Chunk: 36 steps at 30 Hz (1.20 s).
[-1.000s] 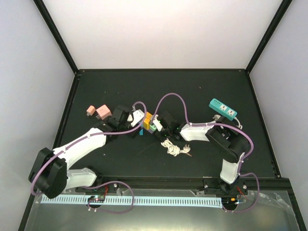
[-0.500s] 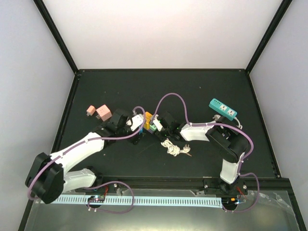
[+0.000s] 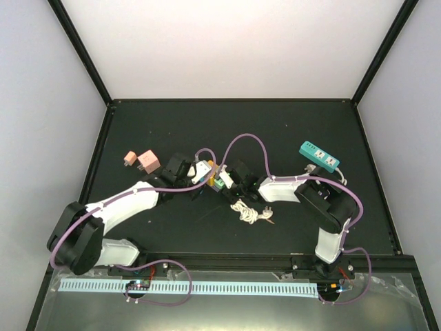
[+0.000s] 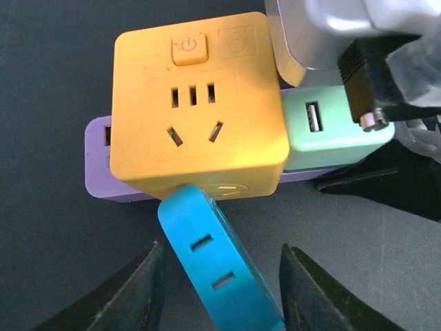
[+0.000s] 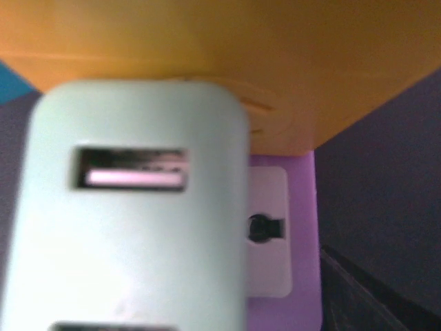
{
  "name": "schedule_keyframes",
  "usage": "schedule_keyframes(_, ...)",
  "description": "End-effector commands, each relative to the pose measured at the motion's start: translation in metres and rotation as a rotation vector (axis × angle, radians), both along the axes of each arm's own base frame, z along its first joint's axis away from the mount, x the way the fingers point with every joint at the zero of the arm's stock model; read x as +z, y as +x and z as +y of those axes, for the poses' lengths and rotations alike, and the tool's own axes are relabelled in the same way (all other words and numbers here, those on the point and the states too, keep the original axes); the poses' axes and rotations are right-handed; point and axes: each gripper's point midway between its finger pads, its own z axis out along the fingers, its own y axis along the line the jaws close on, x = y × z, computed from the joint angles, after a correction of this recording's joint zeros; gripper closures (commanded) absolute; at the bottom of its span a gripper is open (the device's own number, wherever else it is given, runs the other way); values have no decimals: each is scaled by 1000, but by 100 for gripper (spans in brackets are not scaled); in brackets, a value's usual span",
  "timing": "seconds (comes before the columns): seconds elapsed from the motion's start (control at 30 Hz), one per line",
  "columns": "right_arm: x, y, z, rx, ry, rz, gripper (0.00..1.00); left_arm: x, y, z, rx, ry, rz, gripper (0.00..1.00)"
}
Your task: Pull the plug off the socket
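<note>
Left gripper (image 4: 219, 293) fingers wide, straddling blue plug (image 4: 200, 241) to pull it off orange cube socket (image 4: 196, 103). Right gripper (image 3: 229, 179) probably bracing mint USB module (image 4: 331, 127), can't tell its grip.

Left gripper (image 4: 220, 249) now nearer the orange socket cube (image 4: 196, 103), astride blue adapter (image 4: 222, 293)

Up close, the green plug (image 5: 131, 227) beside the orange cube (image 5: 275, 62) is blurred and runs out of view. Below the cube, the blue plug (image 4: 213, 269) is cut off; from above, both are too small to make out.
</note>
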Motion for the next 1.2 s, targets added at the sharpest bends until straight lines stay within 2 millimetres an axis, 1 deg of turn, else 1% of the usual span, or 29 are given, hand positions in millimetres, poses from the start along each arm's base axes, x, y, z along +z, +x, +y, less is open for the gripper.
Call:
schedule_keyframes(0.0,-9,-17,-12,12,-27,77,26,16,-4,-6,-67,-35,-61,58)
schedule_keyframes(0.07,5,-18,-10,26,4,65,14,13,-5,-5,-77,-22,-59,64)
schedule_keyframes(0.13,19,-20,-8,42,35,50,4,10,-6,-3,-84,-9,-54,66)
schedule_keyframes(0.17,25,-22,-7,50,47,48,1,10,-6,-3,-86,-4,-54,66)
schedule_keyframes(0.33,60,-26,-6,81,150,74,0,11,-7,-2,-101,7,-61,71)
schedule_keyframes(0.43,73,-29,-10,97,190,101,0,9,-9,-3,-113,7,-53,76)
schedule_keyframes(0.53,85,-33,-18,115,222,118,0,7,-9,-4,-124,12,-41,79)
schedule_keyframes(0.67,99,-31,-33,120,253,142,0,11,-11,-9,-155,2,-36,84)
schedule_keyframes(0.7,102,-31,-37,124,259,150,0,4,-12,-9,-164,11,-12,85)
schedule_keyframes(0.87,124,-28,-50,128,319,153,0,3,-22,-15,-219,-5,1,87)
schedule_keyframes(0.97,146,-21,-49,120,361,123,6,-1,-29,-16,-256,1,13,92)
schedule_keyframes(1.0,152,-20,-46,120,381,122,9,5,-31,-17,-266,-6,-8,93)
schedule_keyframes(1.03,159,-18,-42,125,404,125,13,6,-32,-17,-274,-6,-14,95)
schedule_keyframes(1.07,165,-17,-37,131,429,134,19,6,-34,-17,-282,-4,-14,95)
schedule_keyframes(1.1,166,-16,-33,135,448,158,28,5,-34,-17,-289,-2,-16,96)
schedule_keyframes(1.17,164,-15,-24,135,477,217,42,4,-36,-18,-297,-6,-7,98)
